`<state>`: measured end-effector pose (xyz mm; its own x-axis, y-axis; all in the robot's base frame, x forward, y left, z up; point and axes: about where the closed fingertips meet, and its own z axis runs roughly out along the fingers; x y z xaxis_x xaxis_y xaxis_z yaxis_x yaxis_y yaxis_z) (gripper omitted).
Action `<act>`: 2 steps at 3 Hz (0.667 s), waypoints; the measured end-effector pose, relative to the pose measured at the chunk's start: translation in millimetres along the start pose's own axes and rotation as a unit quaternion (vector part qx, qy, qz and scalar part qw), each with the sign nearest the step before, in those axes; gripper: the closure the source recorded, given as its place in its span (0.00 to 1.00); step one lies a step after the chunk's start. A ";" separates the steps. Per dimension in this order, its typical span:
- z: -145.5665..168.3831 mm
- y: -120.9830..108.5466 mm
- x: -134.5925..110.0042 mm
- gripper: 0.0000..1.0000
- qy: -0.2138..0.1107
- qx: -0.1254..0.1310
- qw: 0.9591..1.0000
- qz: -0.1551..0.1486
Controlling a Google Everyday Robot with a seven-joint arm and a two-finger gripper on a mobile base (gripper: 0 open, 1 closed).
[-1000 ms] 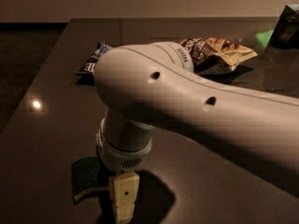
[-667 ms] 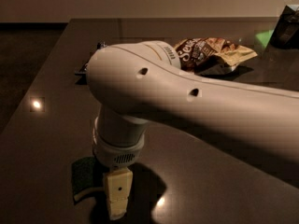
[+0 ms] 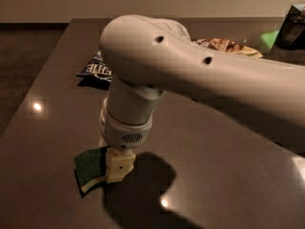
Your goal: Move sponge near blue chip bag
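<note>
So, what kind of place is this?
Probably an indoor kitchenette or break room: a dark glossy counter carries a blue chip bag, a brown snack bag and a sponge, with the gripper down at the sponge.

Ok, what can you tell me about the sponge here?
The sponge is small, dark green on top over a pale foam layer showing along its near edge. It is at the near left of the dark table. The pincer stands against its right side, hiding that part; lifted or resting, I cannot tell.
</note>
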<state>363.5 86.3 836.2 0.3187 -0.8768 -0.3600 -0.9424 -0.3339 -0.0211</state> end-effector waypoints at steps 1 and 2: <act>-23.9 -12.3 4.8 0.83 -0.019 0.007 1.000 0.008; -48.0 -29.1 12.7 1.00 -0.032 0.022 0.999 0.028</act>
<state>399.8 68.3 877.0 0.2590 -0.8691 -0.4213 -0.9626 -0.2681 -0.0387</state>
